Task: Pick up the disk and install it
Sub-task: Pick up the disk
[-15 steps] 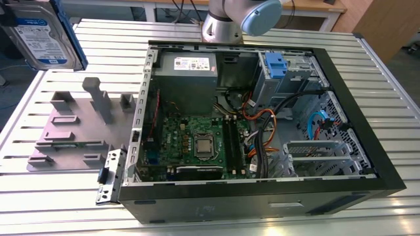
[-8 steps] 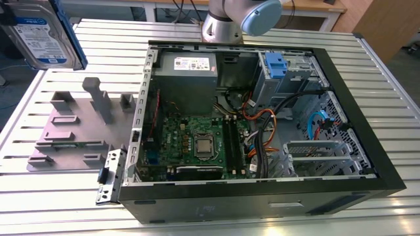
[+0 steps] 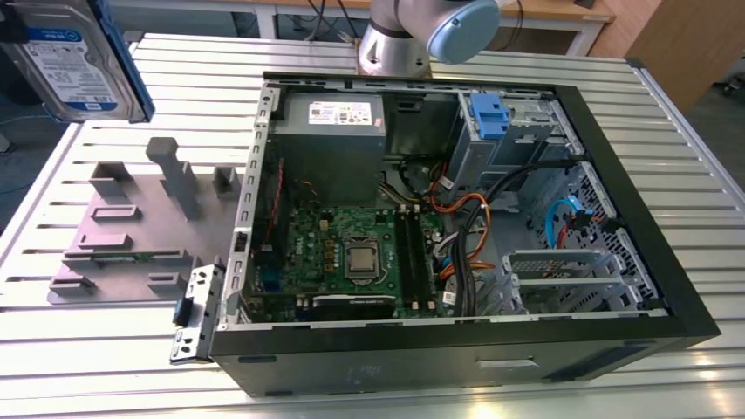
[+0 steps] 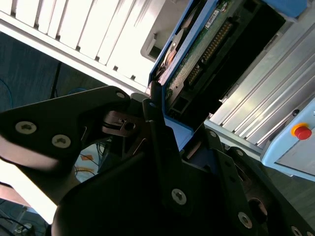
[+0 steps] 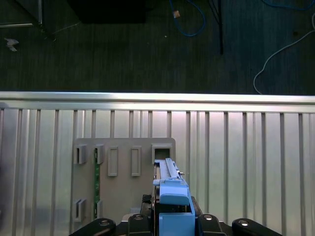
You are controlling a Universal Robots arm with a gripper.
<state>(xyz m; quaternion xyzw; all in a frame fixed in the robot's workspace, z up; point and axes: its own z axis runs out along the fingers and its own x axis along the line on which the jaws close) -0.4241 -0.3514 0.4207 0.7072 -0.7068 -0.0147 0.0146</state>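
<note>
- Exterior view: a black tower computer case (image 3: 466, 360) lies open on its side on a ribbed aluminium table (image 3: 699, 131), with a green motherboard (image 3: 349, 253) and bundled cables inside.
- At the case's far end sit a grey boxy power supply with a white sticker (image 3: 331, 140) and a grey metal drive bay carrying a blue plastic latch piece (image 3: 489, 113).
- A grey fixture plate with upright posts and slots (image 3: 128, 253) lies on the table at the exterior view's left of the case.
- The arm's silver and pale blue joint (image 3: 420, 30) stands behind the case.
- The disk (image 3: 72, 61), a flat silver hard drive with a white-and-blue label in a blue plastic carrier bracket, is at the exterior view's upper left corner. It is roughly upright with its label facing the camera, well apart from the drive bay.
- In the second wrist view, the black gripper (image 4: 178, 129) has its fingers (image 4: 153, 110) pressed against the blue carrier, pinching the disk (image 4: 197, 54), whose green circuit-board side shows.
- A red button (image 4: 301, 132) sits on a pale blue box beyond the table.
- In the first wrist view, the disk (image 5: 170, 189) shows edge-on in the gripper (image 5: 172, 219), hanging over the fixture plate (image 5: 123, 191).
- Beyond the table edge lies dark floor with a blue cable (image 5: 189, 17).
</note>
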